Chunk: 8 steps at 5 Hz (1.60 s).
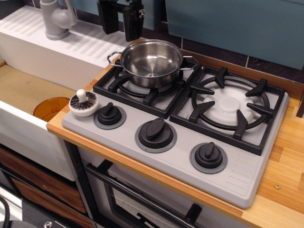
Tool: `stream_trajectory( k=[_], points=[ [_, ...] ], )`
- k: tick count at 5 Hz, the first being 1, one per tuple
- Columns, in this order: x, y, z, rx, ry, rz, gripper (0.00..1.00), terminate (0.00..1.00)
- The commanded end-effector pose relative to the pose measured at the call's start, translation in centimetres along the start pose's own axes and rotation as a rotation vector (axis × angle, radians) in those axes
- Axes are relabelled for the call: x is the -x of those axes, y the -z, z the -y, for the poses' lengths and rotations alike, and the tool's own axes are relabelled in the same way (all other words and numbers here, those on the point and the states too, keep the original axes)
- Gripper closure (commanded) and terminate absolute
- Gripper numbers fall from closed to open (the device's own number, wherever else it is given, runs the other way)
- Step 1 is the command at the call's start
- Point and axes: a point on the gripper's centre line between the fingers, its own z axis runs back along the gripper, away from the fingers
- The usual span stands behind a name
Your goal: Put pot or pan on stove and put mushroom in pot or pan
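A: Nearest to us we see the oven door handle point(142, 202) under the wooden countertop point(285, 156), and on that top the grey stove point(175, 161) with its three black knobs point(156, 133) in a row along the front.

B: At the stove's front left corner, just beside the leftmost knob, we see the mushroom point(83, 103) sitting cap down, stem up, close to the counter's edge. Left of that edge the sink basin point(28, 90) drops away, with an orange bowl on its floor.

A: Farther back we have the two black grates. The right grate point(230, 105) shows its white burner disc. On the left grate point(142, 88) the stainless pan point(151, 61) sits level, its loop handles pointing left and right.

B: And the gripper point(121, 19) hangs above and behind the pan's left rim, well apart from the mushroom. We see its two black fingers point(133, 21) spread, with a gap between them and nothing held.

A: Behind it we make out the white drainboard point(71, 42), a grey faucet point(56, 19), and the blue wall panels point(228, 23) above dark tiles.
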Motion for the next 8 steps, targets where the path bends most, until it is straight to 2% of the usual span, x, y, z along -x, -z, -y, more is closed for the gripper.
stream_trajectory(
  k=[1,3,4,5,8],
  points=[
    [-0.6,-4.4,0.6,-0.07,0.012,0.103,0.0,0.0],
    [-0.6,-4.4,0.6,-0.07,0.012,0.103,0.0,0.0],
    [2.0,-3.9,1.0,-0.116,-0.015,0.153,0.0,0.0],
    [3.6,-3.3,1.6,-0.135,-0.036,0.193,0.0,0.0],
    [5.8,0.6,-0.1,-0.139,-0.014,0.281,0.0,0.0]
  ],
)
